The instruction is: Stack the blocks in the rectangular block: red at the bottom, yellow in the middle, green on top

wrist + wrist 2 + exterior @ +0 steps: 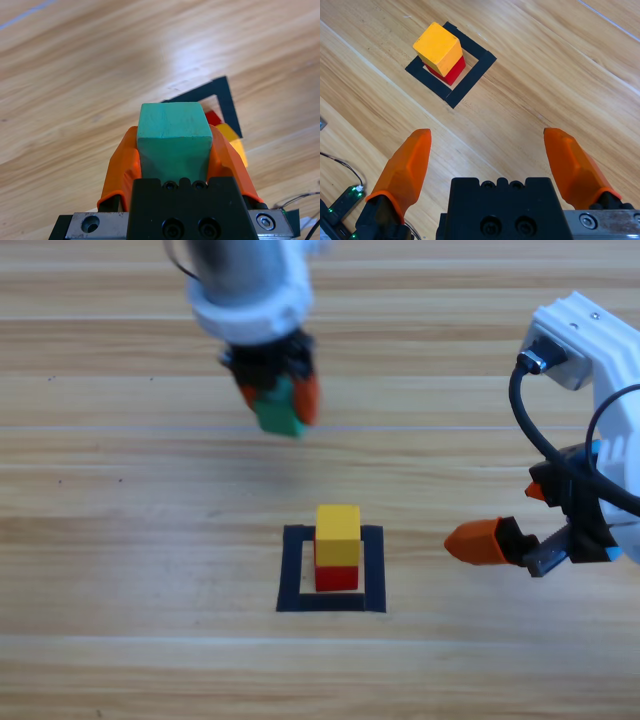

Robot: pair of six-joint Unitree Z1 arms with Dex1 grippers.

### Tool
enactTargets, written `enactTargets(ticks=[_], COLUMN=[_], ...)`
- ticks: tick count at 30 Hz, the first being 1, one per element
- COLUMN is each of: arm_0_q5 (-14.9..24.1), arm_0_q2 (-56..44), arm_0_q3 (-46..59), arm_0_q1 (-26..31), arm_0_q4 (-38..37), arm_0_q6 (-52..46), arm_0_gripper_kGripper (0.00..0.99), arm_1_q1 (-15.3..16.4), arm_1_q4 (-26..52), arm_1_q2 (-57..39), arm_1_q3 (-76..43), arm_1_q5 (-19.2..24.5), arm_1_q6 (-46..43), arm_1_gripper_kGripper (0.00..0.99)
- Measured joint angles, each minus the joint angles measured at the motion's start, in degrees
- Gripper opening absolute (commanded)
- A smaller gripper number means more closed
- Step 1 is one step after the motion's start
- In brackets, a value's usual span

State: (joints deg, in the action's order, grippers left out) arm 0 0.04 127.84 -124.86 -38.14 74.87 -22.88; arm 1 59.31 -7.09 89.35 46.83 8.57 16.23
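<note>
Left gripper (278, 400): clamped on the green cube (279, 411), raised a little behind the tape square. Yellow cube (338, 535): atop the red cube (337, 577), inside the tape square (331, 602). Right gripper (490, 160): jaws spread, empty, by the right edge.

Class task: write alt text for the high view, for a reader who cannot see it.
The left gripper holds the green cube above the wooden table, up-picture of a yellow cube stacked on a red cube inside a black tape square. The right gripper waits at the right, jaws open.
</note>
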Motion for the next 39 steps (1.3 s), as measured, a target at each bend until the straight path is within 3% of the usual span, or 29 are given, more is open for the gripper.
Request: enactTargets(ticks=[7,15,22,39], arm_0_q5=[-1.1,0.2,2.4,3.8], arm_0_q2=[5.0,4.7,2.4,1.0], arm_0_q3=[-6.6,-8.9,-3.8,-2.9], arm_0_q1=[-8.0,-9.4,-10.2,-13.2], arm_0_q4=[2.7,5.3,5.8,5.8], arm_0_q6=[-3.8,-17.3,-28.9,-32.6], arm_0_gripper_kGripper=[0.000,0.000,0.000,0.000], arm_1_q1=[0.0,0.0,0.0,0.0], arm_1_q4=[0.0,0.0,0.0,0.0], arm_1_q2=[-0.1,-0.1,-0.1,-0.1], arm_1_q3=[-0.2,-0.2,-0.2,-0.3], arm_1_q5=[0.0,0.0,0.0,0.0], arm_1_q6=[0.0,0.0,0.0,0.0], arm_1_gripper_kGripper=[0.990,0.990,0.990,0.990])
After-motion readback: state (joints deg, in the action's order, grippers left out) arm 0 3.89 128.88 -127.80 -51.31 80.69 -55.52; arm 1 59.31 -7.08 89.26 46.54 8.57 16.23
